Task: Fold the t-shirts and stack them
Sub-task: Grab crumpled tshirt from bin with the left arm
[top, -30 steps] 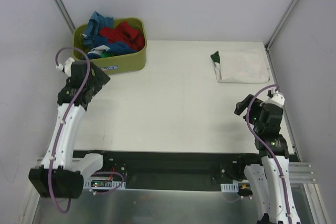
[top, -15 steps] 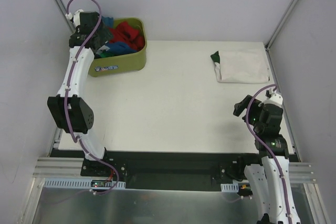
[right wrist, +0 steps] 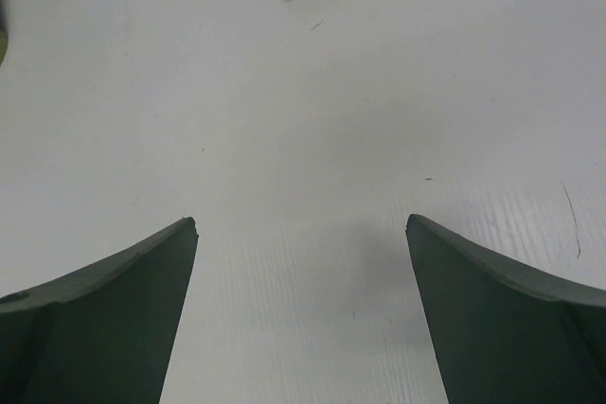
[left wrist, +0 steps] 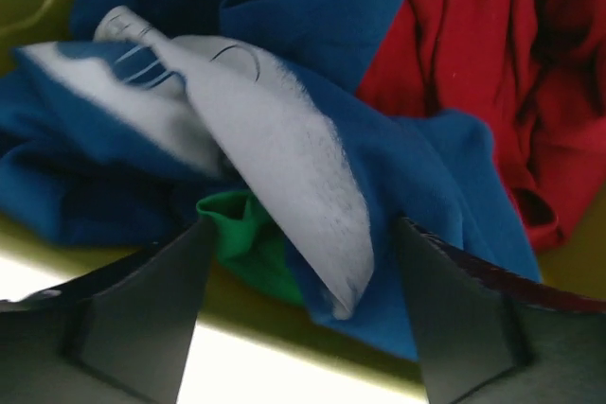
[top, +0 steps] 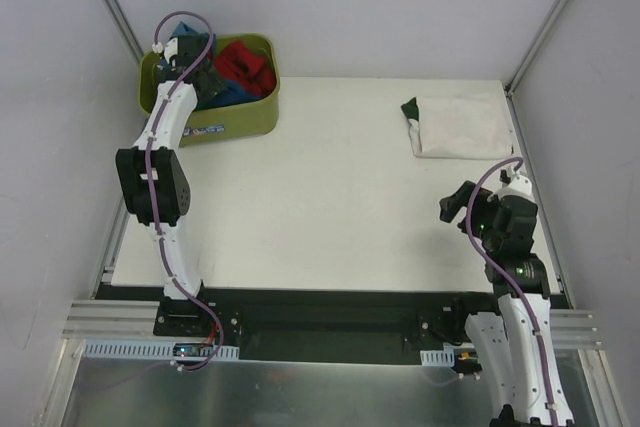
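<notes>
Left jaws: open, hanging inside the olive tub, which sits at the eleven o'clock corner of the tabletop in the overhead view. They straddle a raised fold of the blue tee, white print uppermost, but do not pinch it. In the wrist view the red tee lies against the blue one at two o'clock. A patch of the green tee shows from beneath it at seven o'clock, so the heap is judged tangled. Right jaws: open and gripping nothing, over bare tabletop at four o'clock. Finished work lies at one o'clock: a folded white tee with the dark green tee showing at its nine o'clock edge — beneath or beside cannot be told. Handling assessment: the cloth is soft, light and limp. It will drape from any single hold and may drag its neighbours up with it. Recommended hold: the printed ridge now between the jaws, pinched through the blue layer only and clear of the green below — then a lift high enough for the hanging cloth to clear the tub wall.
</notes>
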You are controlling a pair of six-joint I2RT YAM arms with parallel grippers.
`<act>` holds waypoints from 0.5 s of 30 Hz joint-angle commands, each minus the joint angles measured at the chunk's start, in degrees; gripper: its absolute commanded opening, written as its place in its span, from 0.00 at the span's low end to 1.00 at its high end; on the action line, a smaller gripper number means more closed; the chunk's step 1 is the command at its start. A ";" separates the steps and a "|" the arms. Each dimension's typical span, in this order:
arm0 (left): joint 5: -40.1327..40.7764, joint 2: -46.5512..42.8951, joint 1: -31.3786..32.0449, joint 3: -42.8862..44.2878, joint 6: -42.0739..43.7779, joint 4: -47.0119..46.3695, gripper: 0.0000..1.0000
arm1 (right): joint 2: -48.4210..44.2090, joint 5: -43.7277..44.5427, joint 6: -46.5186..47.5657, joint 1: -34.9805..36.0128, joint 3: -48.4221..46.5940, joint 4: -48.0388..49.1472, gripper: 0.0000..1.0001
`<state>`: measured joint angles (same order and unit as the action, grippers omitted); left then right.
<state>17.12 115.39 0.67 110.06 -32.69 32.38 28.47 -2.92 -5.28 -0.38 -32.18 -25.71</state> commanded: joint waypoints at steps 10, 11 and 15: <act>0.19 1.77 -0.32 8.59 -1.59 0.58 0.00 | -4.04 -0.24 0.88 0.29 0.02 3.92 0.97; -0.85 1.24 -0.14 8.77 -1.07 0.58 0.00 | -3.86 -0.25 0.88 0.21 -0.16 3.66 0.97; -0.95 -3.58 1.35 9.64 0.87 0.58 0.00 | -3.59 -0.42 0.88 0.29 -0.42 3.39 0.97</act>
<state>16.69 118.69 0.78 116.55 -33.61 32.58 24.60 -3.05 -5.06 -0.38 -32.12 -24.08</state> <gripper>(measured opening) 0.010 0.966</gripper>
